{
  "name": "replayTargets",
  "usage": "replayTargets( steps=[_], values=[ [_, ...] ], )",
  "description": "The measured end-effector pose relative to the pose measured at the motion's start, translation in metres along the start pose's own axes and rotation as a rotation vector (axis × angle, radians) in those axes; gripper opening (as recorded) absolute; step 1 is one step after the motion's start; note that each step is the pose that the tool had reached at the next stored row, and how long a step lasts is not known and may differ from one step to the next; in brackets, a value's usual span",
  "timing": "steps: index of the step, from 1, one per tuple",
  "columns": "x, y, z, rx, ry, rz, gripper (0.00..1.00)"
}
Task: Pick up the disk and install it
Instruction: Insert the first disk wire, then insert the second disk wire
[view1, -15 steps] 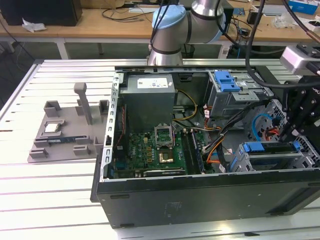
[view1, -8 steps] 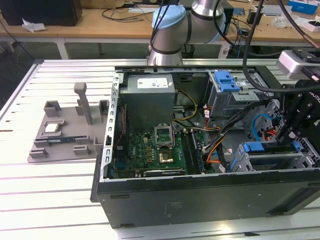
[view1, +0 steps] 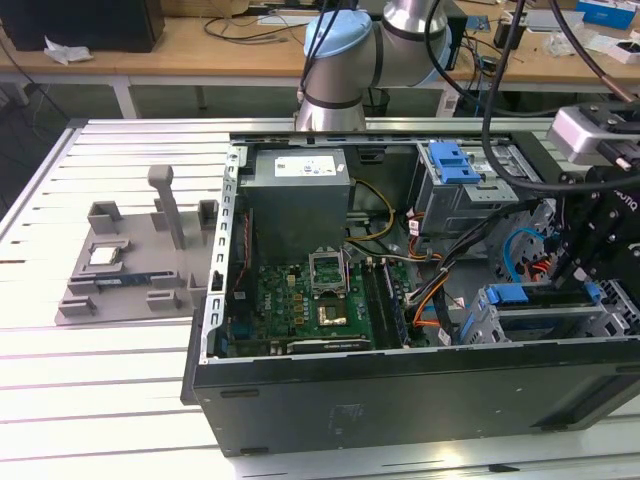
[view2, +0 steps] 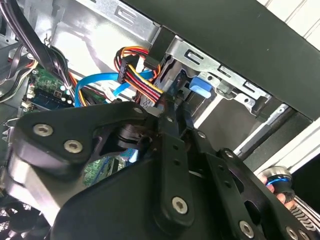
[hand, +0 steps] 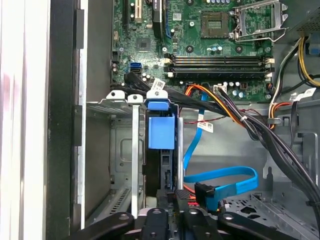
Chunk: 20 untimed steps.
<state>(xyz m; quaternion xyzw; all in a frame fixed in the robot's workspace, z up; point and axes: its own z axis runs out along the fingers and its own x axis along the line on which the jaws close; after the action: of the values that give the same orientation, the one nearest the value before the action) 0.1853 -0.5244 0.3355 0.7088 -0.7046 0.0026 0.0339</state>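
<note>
Although the gripper (hand: 172, 210) hangs low over the drive cage (hand: 117, 150) at the case's front corner, I cannot tell how wide it stands or whether it grips anything. The disk (hand: 161, 135) sits edge-on in 1 cage slot, directly ahead of the gripper, its long axis running away toward the green motherboard (hand: 210, 45). Its blue plastic caddy tab looks smooth against dull stamped steel.
</note>
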Motion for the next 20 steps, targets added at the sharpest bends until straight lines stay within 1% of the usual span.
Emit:
replayTargets(
  steps=[1, 2, 3, 5, 6, 7, 8, 11, 12, 13, 20],
  values=[
    [0.0, 0.0, -0.0001, 0.0001, 0.0004, 0.0, 0.25],
    [0.0001, 0.0, -0.0013, 0.0001, 0.001, 0.0, 0.25],
    [0.0002, 0.0003, -0.0061, 0.0001, 0.0009, 0.0, 0.25],
    [-0.0003, 0.0006, -0.0127, 0.0001, 0.0009, 0.0, 0.25],
    [-0.0007, 0.0009, -0.0202, 0.0001, 0.0009, 0.0, 0.23],
    [-0.0009, 0.001, -0.0242, 0.0001, 0.0009, 0.0, 0.16],
    [-0.001, 0.0014, -0.0304, 0.0001, 0.0008, 0.0, 0.11],
    [-0.0009, 0.0021, -0.0483, 0.0001, 0.0009, 0.0, 0.11],
    [-0.0008, 0.0022, -0.0504, 0.0001, 0.0009, 0.0, 0.11],
    [-0.0007, 0.0022, -0.0507, 0.0001, 0.0007, 0.0, 0.11],
    [-0.0007, 0.0022, -0.051, 0.0001, 0.0009, 0.0, 0.11]
  ],
)
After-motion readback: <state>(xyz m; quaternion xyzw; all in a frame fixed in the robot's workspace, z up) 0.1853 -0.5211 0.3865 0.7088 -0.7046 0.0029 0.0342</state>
